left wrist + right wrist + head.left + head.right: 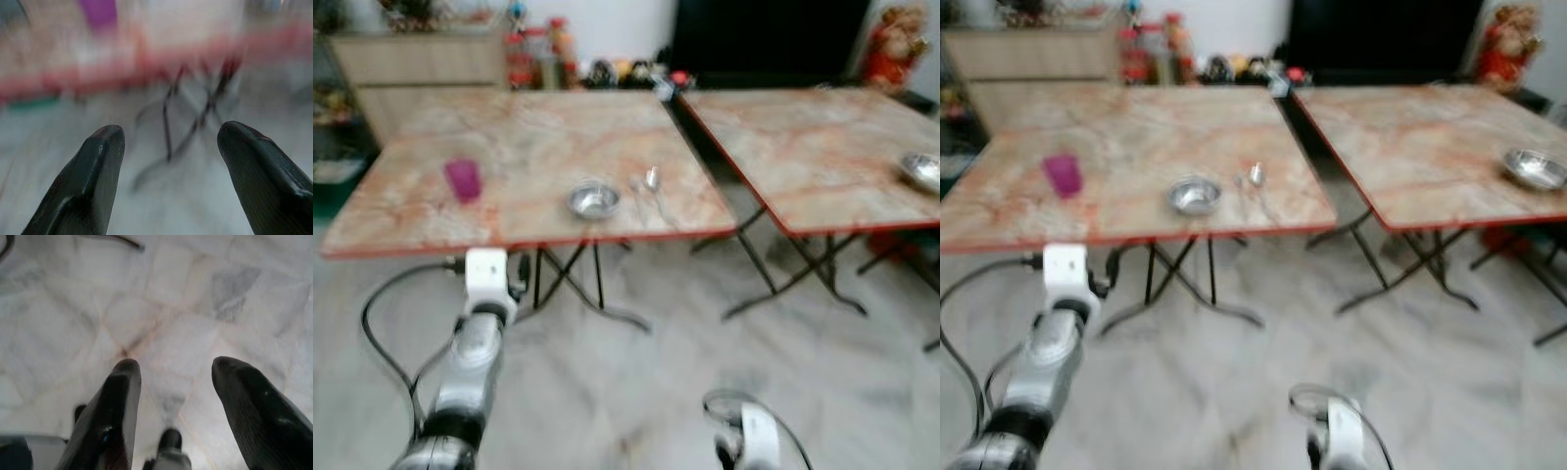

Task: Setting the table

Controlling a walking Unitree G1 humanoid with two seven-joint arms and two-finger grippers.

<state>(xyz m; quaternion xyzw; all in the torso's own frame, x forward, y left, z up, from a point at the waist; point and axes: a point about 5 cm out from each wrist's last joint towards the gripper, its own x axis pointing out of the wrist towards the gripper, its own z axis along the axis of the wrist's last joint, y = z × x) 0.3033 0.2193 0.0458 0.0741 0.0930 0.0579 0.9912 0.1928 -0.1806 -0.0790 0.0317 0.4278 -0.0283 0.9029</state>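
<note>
On the nearer folding table (431,220), ahead of us and to our left, the setting lies along the front edge: a purple cup (463,180) to the left, a steel bowl (593,200) near the middle, and a spoon (651,186) just beside the bowl on its right. The spoon's long axis seems to run roughly front to back on the tabletop, though blur leaves this uncertain. A second steel bowl (922,170) rests at the right edge of the other table (822,147), well apart from the rest.

Our left gripper (168,142) is raised in front of the nearer table's edge, fingers spread and holding nothing; its wrist view looks at the table's rim and legs, with the cup above. Our right gripper (171,377) hangs low over the marble floor (161,308), fingers likewise apart and empty.

Judgement: we are in the approach phase. Cup, bowl and spoon all lie forward of the left gripper, so the left arm is the nearer one. The far bowl lies to our right, so we judge the right arm better suited to it after a step closer.
</note>
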